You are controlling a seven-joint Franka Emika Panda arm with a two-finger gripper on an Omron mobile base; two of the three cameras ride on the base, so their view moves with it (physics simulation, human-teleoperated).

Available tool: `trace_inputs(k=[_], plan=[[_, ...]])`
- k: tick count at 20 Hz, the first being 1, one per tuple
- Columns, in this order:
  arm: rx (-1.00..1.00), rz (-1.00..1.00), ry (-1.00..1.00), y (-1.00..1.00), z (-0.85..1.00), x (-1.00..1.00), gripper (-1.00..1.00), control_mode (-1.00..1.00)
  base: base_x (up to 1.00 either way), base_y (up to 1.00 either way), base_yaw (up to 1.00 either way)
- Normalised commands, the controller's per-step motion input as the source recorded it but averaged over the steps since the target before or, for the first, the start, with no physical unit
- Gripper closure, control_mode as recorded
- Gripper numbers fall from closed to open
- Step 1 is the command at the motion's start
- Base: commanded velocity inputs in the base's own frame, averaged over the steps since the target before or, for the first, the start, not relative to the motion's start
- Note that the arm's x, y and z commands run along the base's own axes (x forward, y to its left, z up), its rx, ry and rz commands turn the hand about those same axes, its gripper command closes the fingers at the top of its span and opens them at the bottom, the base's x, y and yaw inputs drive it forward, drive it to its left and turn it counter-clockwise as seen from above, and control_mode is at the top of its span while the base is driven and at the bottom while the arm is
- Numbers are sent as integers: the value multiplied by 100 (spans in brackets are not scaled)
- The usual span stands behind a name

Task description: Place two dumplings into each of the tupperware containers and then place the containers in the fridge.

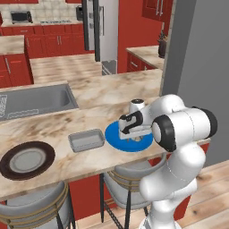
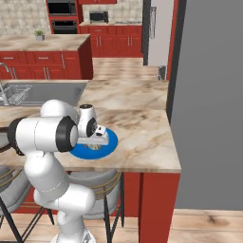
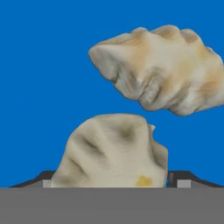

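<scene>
Fingers (image 3: 43, 178) of the gripper (image 3: 111, 181) stood wide apart, one on each side of the nearer dumpling (image 3: 113, 151), not visibly pressing it. A second dumpling (image 3: 162, 70) lay just beyond, both on the blue plate (image 1: 117, 142). Left of it sat a tupperware container (image 1: 86, 140), then a brown plate (image 1: 27, 159), on the counter (image 1: 112, 96).

On the counter (image 1: 89, 117), three dishes stand in a row along the front edge: a round plate (image 1: 27, 159) at left, a tupperware container (image 1: 86, 140) in the middle, a second plate (image 1: 117, 136) at right. The gripper (image 1: 134, 133) is directly above the second plate. Two dumplings (image 3: 159, 70) lie on it (apparently apart). The sink (image 1: 38, 99) is behind the row.
</scene>
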Motion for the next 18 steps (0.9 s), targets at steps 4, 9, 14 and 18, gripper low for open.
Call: trace_inputs(k=[4, 9, 14, 18], plan=[[0, 0, 0, 0, -2, 0, 100, -100, 0, 0, 0], [0, 0, -1, 1, 5, -3, 100, -100, 0, 0, 0], [1, 0, -3, 23, 30, -50, 100, -100, 0, 0, 0], [0, 0, -7, 68, 70, -43, 100, -100, 0, 0, 0]])
